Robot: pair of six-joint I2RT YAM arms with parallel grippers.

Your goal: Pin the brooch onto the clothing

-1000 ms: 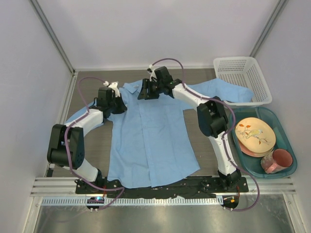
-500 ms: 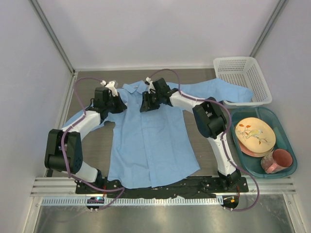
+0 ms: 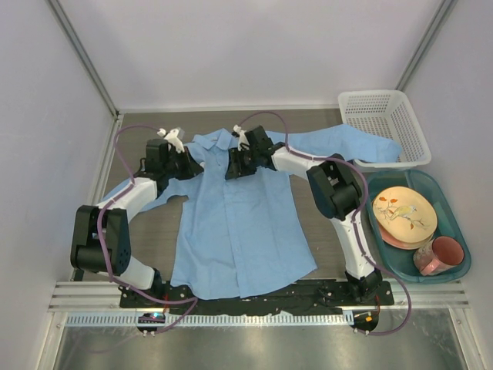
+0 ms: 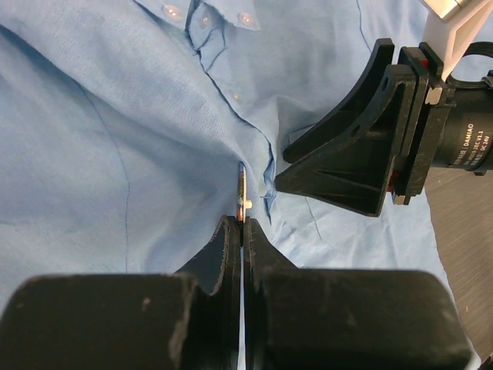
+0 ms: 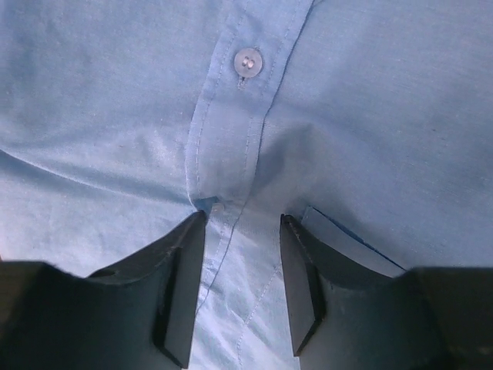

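Note:
The light blue shirt point(image 3: 239, 223) lies flat on the table, collar at the far side. My left gripper point(image 3: 187, 165) is over its left shoulder. In the left wrist view it point(image 4: 242, 223) is shut on the brooch point(image 4: 242, 189), a thin disc seen edge-on that sticks out of the fingertips close over the fabric point(image 4: 115, 116) near the button placket. My right gripper point(image 3: 233, 165) is just below the collar. In the right wrist view it point(image 5: 243, 220) is open, its fingers pressed on the shirt point(image 5: 370, 116) either side of the placket, below a button point(image 5: 247, 62).
A white mesh basket point(image 3: 383, 123) stands at the far right, with the shirt's right sleeve against it. A teal tray point(image 3: 454, 258) at the right holds a patterned plate point(image 3: 404, 213) and a pink mug point(image 3: 441, 254). The right gripper's black body point(image 4: 362, 146) is close beside the brooch.
My right gripper has moved from the collar down onto the placket. My left gripper has risen a little with the brooch, and the shirt's left shoulder has shifted slightly.

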